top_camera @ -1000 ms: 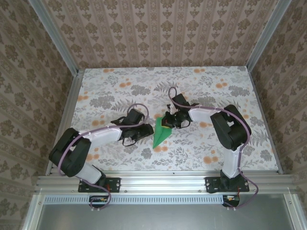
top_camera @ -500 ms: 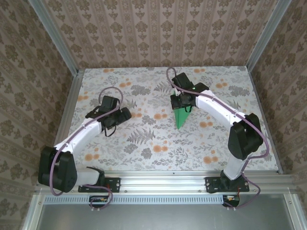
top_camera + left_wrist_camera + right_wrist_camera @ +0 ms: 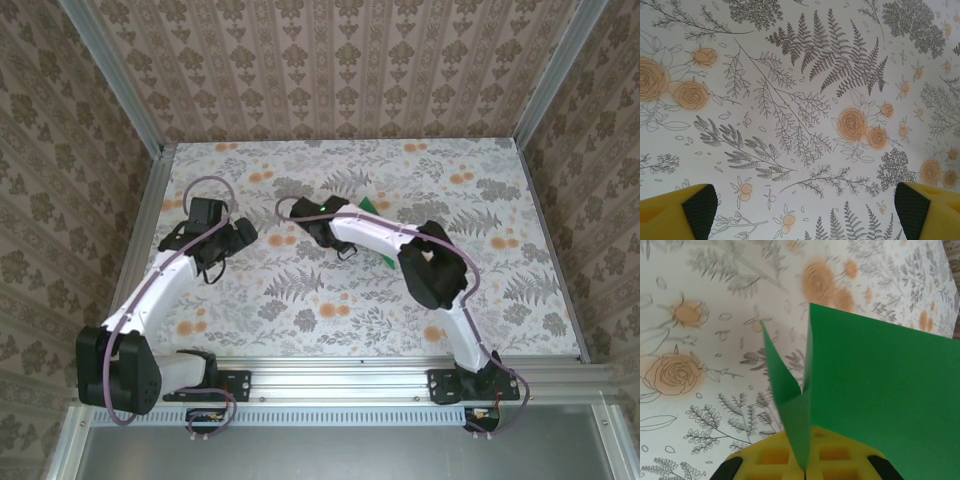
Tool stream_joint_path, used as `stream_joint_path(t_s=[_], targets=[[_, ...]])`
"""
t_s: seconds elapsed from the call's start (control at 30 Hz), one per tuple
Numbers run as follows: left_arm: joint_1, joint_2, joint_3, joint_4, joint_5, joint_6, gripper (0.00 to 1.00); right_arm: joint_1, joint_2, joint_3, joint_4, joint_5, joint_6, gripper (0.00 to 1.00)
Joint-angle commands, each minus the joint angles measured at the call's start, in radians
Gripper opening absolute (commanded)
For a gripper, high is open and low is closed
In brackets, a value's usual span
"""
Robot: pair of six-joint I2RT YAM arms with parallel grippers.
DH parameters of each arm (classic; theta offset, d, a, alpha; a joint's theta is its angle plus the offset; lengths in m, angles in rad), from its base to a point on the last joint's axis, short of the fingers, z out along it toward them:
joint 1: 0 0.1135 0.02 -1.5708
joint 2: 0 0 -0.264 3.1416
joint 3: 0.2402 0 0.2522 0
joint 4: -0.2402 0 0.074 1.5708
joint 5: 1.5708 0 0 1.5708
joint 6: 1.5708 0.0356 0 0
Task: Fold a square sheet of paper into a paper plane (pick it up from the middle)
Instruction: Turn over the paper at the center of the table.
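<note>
The paper plane (image 3: 875, 390) is bright-green folded paper. In the right wrist view it rises from my right gripper (image 3: 805, 474), whose yellow fingers are shut on its lower fold, with one narrow flap curling left. From above, slivers of the paper plane (image 3: 387, 261) peek out from behind the right forearm over the table's middle. My left gripper (image 3: 232, 238) hovers over the left part of the table, well apart from the paper. Its jaws are open, with bare tabletop between the padded fingertips (image 3: 699, 209).
The table (image 3: 300, 300) has a floral cloth and is boxed in by patterned walls at the back and both sides. An aluminium rail (image 3: 330, 375) runs along the near edge by the arm bases.
My left gripper opened wide and drew back to the left, away from the paper. My right arm lifted the plane toward the back, then its wrist swung left over the middle.
</note>
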Motion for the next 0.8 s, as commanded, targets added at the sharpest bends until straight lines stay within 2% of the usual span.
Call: stream_joint_path(t_s=[0.0, 0.37, 0.63, 0.77], targets=[[0.035, -0.054, 0.028, -0.047, 0.034, 0.02, 0.96, 0.025, 0.05, 0.056, -0.081, 0.086, 0.034, 0.09], [0.075, -0.129, 0.023, -0.099, 0.063, 0.026, 0.98, 0.108, 0.15, 0.076, -0.062, -0.134, 0.119, 0.19], [0.074, -0.157, 0.007, -0.101, 0.079, 0.019, 0.98, 0.137, 0.112, 0.046, -0.019, -0.316, 0.156, 0.28], [0.074, -0.161, -0.006, -0.092, 0.099, 0.007, 0.99, 0.162, 0.016, 0.06, -0.037, -0.382, 0.177, 0.38]])
